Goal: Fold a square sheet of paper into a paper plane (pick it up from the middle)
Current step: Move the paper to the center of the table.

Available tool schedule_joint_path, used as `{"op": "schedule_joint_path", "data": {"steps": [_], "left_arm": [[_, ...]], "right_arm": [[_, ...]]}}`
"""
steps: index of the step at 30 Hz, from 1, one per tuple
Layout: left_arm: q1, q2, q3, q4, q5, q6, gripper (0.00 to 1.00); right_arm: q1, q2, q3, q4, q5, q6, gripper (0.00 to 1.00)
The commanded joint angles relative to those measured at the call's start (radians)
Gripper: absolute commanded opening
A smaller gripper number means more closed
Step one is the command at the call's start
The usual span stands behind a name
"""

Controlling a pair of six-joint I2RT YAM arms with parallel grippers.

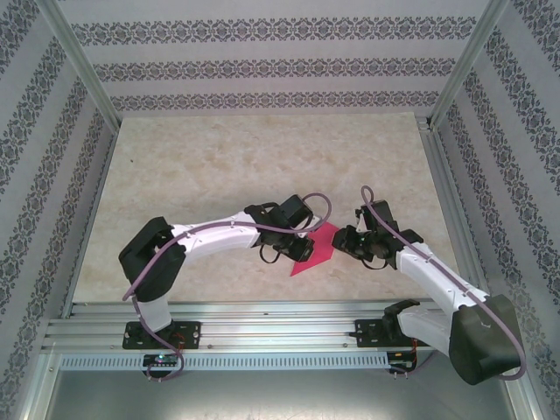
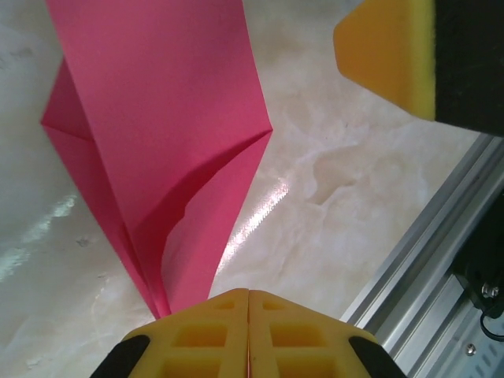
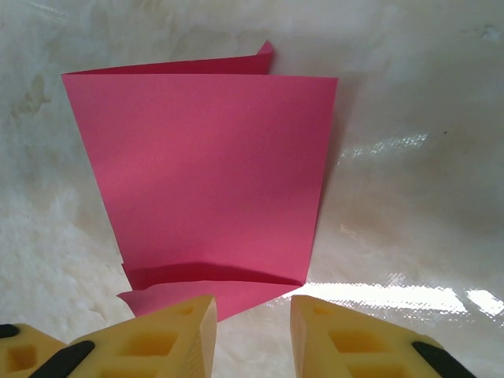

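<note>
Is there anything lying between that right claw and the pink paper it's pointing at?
Nothing visible does. The right gripper stands open right at the near edge of the pink paper, with only bare table beside it.

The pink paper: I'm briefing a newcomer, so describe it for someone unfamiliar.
On the pale marbled table, look between the left gripper and the right gripper. The pink paper is there, partly folded to a point, the only bright colour around.
</note>
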Motion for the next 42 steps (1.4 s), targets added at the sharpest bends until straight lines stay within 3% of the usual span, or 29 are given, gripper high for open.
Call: {"op": "schedule_joint_path", "data": {"steps": [1, 5, 15, 24, 33, 42], "left_arm": [[0.01, 0.021, 0.023, 0.027, 0.11, -0.03, 0.1], [0.015, 0.028, 0.016, 0.074, 0.179, -0.05, 0.12], [0.039, 0.107, 0.05, 0.031, -0.066, -0.036, 0.09], [0.058, 0.157, 0.07, 0.058, -0.137, -0.034, 0.09], [0.107, 0.147, 0.003, 0.126, -0.09, -0.064, 0.07], [0.125, 0.172, -0.022, 0.166, -0.042, -0.091, 0.06]], "right_arm": [[0.004, -0.007, -0.014, 0.055, 0.03, 0.042, 0.31], [0.011, 0.023, -0.003, 0.055, 0.024, 0.037, 0.31], [0.019, 0.056, -0.014, 0.081, -0.014, 0.035, 0.32], [0.031, 0.094, -0.023, 0.102, -0.051, 0.036, 0.33], [0.06, 0.185, -0.022, 0.18, -0.055, 0.076, 0.37], [0.074, 0.313, -0.055, 0.414, -0.079, 0.189, 0.41]]}}
